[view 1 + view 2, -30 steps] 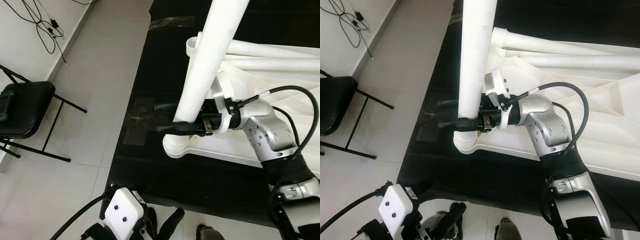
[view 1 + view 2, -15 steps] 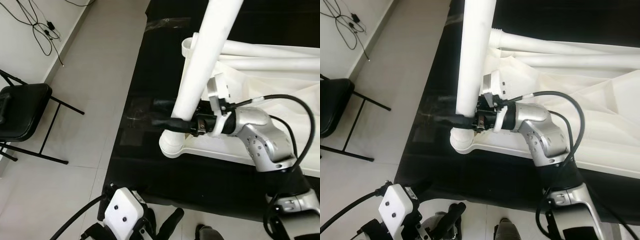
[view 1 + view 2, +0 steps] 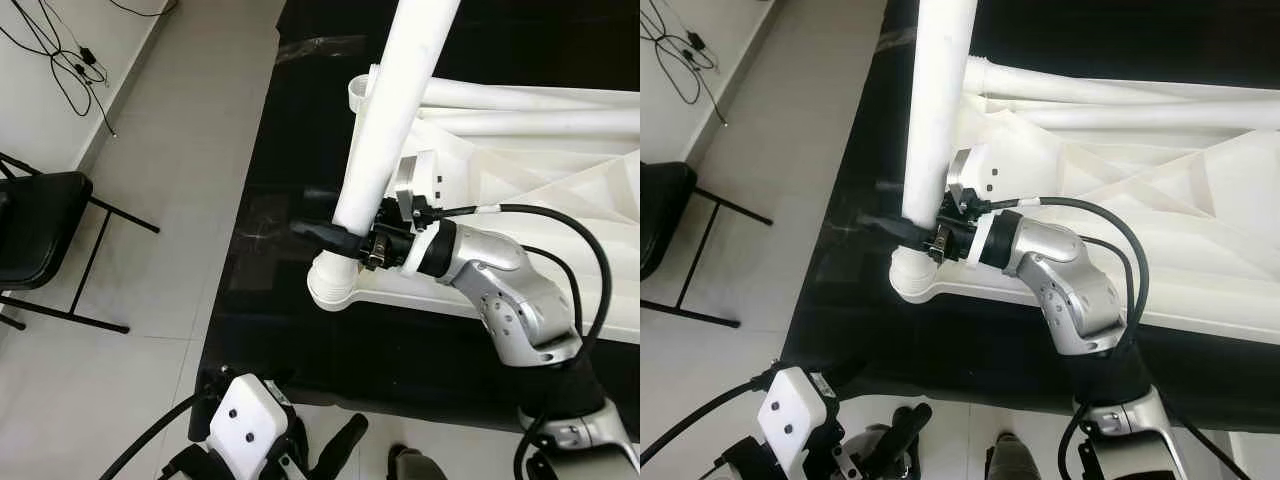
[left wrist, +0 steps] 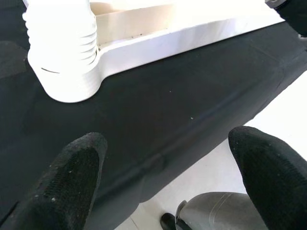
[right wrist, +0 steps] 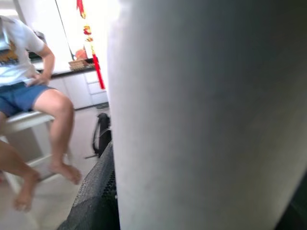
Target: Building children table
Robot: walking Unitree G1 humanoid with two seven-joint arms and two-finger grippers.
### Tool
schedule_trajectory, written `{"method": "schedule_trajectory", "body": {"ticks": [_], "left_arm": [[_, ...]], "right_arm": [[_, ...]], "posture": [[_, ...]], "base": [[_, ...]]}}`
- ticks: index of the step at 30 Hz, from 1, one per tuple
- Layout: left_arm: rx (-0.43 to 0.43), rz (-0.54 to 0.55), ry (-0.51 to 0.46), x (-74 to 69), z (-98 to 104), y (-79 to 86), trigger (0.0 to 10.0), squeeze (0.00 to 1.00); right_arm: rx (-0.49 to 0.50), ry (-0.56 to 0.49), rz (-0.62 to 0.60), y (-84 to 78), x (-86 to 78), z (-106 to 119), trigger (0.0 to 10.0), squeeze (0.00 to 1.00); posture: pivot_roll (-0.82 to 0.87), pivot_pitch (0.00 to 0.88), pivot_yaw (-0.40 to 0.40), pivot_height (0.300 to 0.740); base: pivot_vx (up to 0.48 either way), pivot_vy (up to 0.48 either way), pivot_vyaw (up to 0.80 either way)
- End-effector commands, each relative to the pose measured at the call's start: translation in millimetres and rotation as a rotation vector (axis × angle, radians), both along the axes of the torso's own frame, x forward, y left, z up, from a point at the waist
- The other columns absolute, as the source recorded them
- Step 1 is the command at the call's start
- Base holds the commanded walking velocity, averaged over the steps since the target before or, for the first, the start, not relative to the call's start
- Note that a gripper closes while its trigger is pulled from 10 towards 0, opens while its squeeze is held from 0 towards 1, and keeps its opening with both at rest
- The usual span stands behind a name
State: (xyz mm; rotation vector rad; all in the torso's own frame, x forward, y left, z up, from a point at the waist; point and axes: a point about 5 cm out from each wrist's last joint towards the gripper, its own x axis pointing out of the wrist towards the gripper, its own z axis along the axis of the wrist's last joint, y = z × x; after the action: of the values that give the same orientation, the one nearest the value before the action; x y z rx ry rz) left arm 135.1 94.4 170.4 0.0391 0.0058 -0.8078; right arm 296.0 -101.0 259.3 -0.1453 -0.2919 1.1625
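- White table leg upright over the threaded corner socket of the upturned tabletop, on the black surface.
- Best kept plumb over the socket, then turned without cross-threading.
- Right end effector clamped around the leg's base, forearm reaching in level.
- Left end effector spread wide, holding nothing, low by the surface edge.
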Motion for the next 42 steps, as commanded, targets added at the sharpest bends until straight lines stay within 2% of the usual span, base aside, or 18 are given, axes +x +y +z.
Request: {"method": "schedule_trajectory", "body": {"ticks": [1, 5, 9, 15, 18, 19, 21, 23, 24, 32, 42], "left_arm": [[0.006, 0.012, 0.015, -0.5, -3.8, 1.1, 10.0, 0.00], [0.006, 0.012, 0.014, 0.1, -3.8, 1.4, 10.0, 0.00], [0.006, 0.011, 0.012, 0.8, -3.9, 1.3, 10.0, 0.00], [0.005, 0.012, 0.011, 0.9, -3.6, 0.6, 10.0, 0.00], [0.002, 0.018, 0.011, 1.0, -3.8, 0.4, 10.0, 0.00], [0.001, 0.019, 0.011, 1.0, -3.9, 0.4, 10.0, 0.00], [0.001, 0.019, 0.011, 1.1, -3.9, 0.4, 10.0, 0.00], [0.000, 0.019, 0.011, 0.8, -4.0, 0.1, 10.0, 0.00], [-0.002, 0.018, 0.012, 0.7, -4.0, -0.3, 10.0, 0.00], [-0.002, 0.017, 0.014, -0.4, -3.9, -1.0, 10.0, 0.00], [-0.001, 0.019, 0.013, -0.7, -3.0, -0.7, 10.0, 0.00]], "right_arm": [[-0.226, -0.043, -0.167, -9.0, 3.8, -24.6, 10.0, 0.00], [-0.325, -0.097, -0.125, -1.9, -9.9, -30.7, 10.0, 0.00], [-0.429, -0.124, -0.103, 1.5, -15.3, -38.1, 10.0, 0.00], [-0.454, -0.093, -0.107, 1.8, -13.9, -40.0, 10.0, 0.00], [-0.419, -0.027, -0.132, 1.9, -9.6, -39.2, 10.0, 0.00], [-0.377, 0.058, -0.132, 1.4, -8.0, -40.1, 10.0, 0.00], [-0.368, 0.077, -0.130, 1.3, -7.9, -40.5, 10.0, 0.00], [-0.328, 0.140, -0.131, 0.1, -5.8, -39.5, 10.0, 0.00], [-0.276, 0.219, -0.142, -1.5, -1.4, -38.3, 10.0, 0.00], [-0.210, 0.312, -0.191, -1.7, 10.6, -41.6, 10.0, 0.00], [-0.142, 0.381, -0.285, -2.8, 11.1, -58.5, 10.0, 0.00]], "posture": [[0.01, 0.375, 0.078, 0.740], [0.00, 0.375, 0.079, 0.740], [0.00, 0.374, 0.079, 0.740], [0.00, 0.373, 0.074, 0.740], [0.00, 0.373, 0.070, 0.740], [0.00, 0.373, 0.070, 0.740], [0.00, 0.373, 0.070, 0.740], [0.00, 0.372, 0.069, 0.740], [0.00, 0.371, 0.068, 0.740], [0.01, 0.369, 0.063, 0.740], [0.01, 0.373, 0.064, 0.740]], "base": [[0.000, 0.000, 0.00], [0.000, 0.000, 0.00], [0.000, 0.000, 0.00], [0.000, 0.000, 0.00], [0.000, 0.000, 0.00], [0.000, 0.000, 0.00], [0.000, 0.000, 0.00], [0.000, 0.000, 0.00], [0.000, 0.000, 0.00], [0.000, 0.000, 0.00], [0.000, 0.000, 0.00]]}}
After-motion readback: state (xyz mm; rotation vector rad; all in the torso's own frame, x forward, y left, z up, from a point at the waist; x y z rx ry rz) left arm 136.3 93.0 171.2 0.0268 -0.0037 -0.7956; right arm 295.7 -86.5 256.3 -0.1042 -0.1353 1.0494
